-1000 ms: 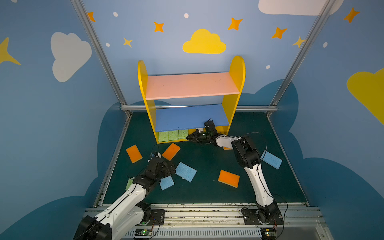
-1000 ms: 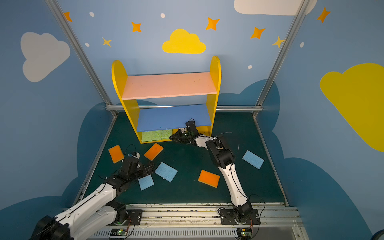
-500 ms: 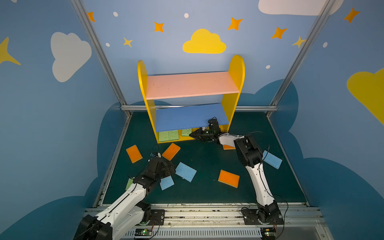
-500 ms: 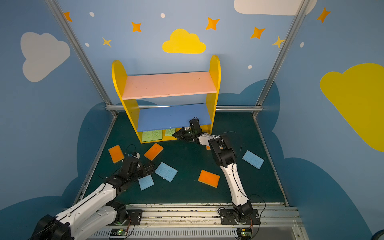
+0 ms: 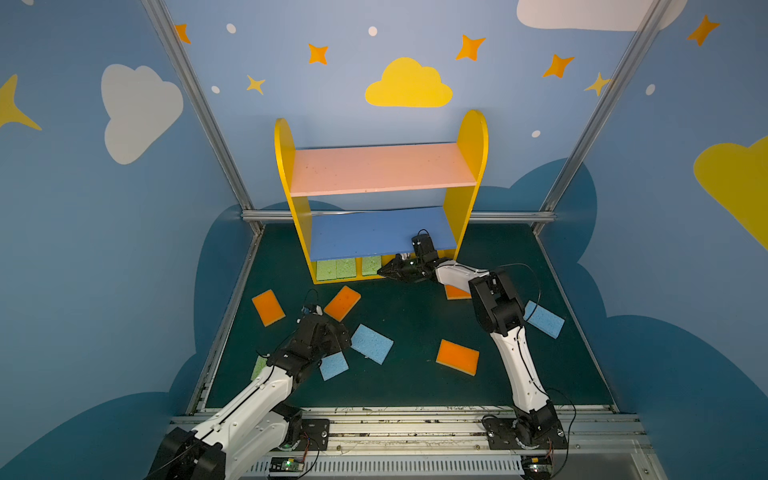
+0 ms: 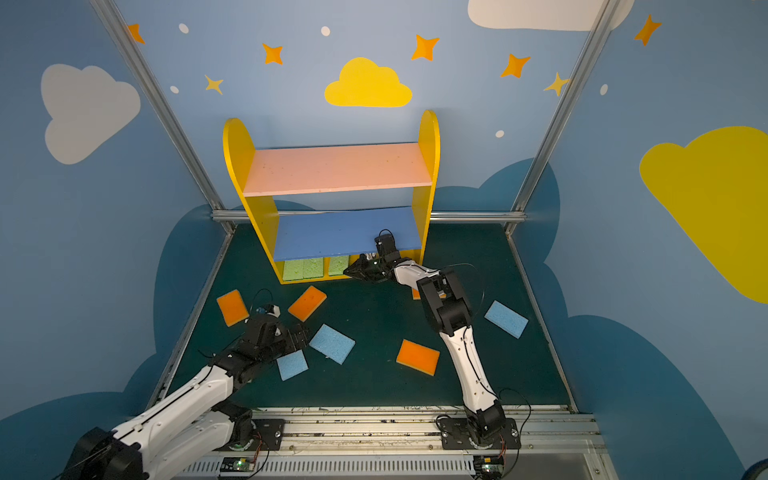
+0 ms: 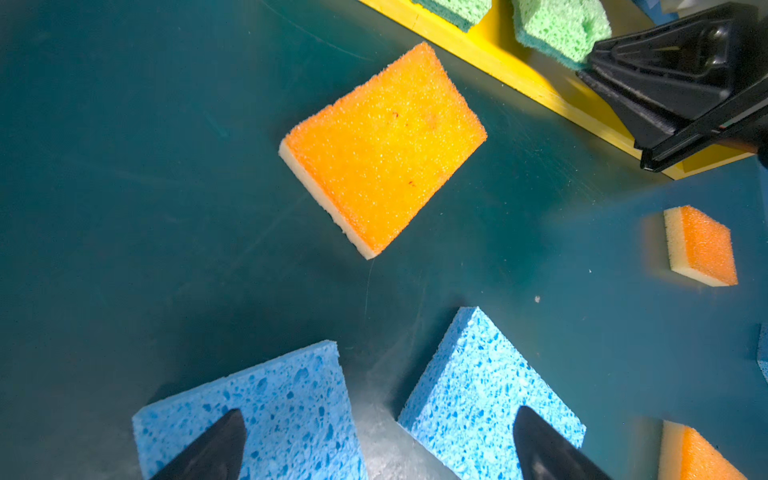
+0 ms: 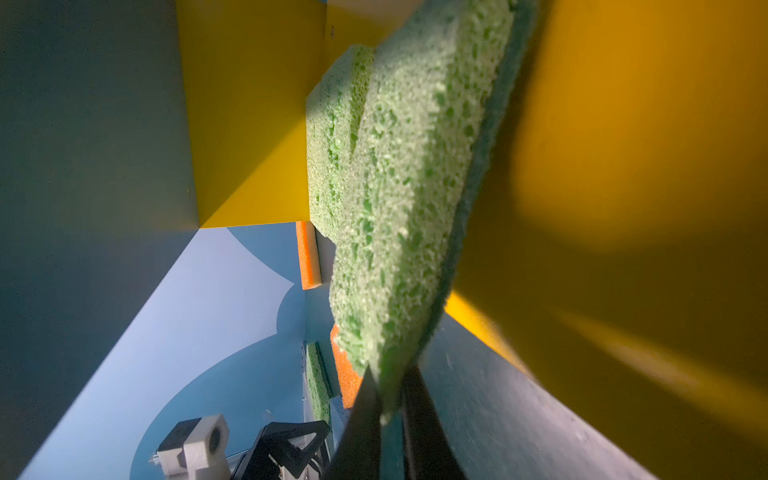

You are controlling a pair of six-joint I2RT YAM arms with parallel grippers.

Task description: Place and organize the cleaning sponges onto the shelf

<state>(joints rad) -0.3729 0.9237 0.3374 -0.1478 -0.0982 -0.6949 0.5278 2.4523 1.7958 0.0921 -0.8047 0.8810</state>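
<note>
The shelf (image 5: 382,168) (image 6: 336,166) stands at the back. Its yellow bottom board holds two green sponges (image 5: 336,269). A third green sponge (image 5: 371,265) (image 8: 407,187) (image 7: 561,25) beside them is pinched at its edge by my right gripper (image 5: 383,272) (image 6: 352,272) (image 8: 390,399), which is shut on it. My left gripper (image 5: 332,332) (image 6: 300,332) (image 7: 379,411) hangs open above the gap between two blue sponges (image 7: 266,411) (image 7: 486,386), holding nothing. An orange sponge (image 7: 382,149) (image 5: 342,303) lies beyond them.
On the green mat lie more orange sponges (image 5: 268,307) (image 5: 457,357), one (image 5: 456,292) partly under the right arm. A blue sponge (image 5: 543,319) lies at the right. A green sponge (image 5: 259,368) peeks from under the left arm. Blue walls enclose the mat.
My right gripper has shifted a little at the bottom board with the green sponge still in it. The left arm has not moved.
</note>
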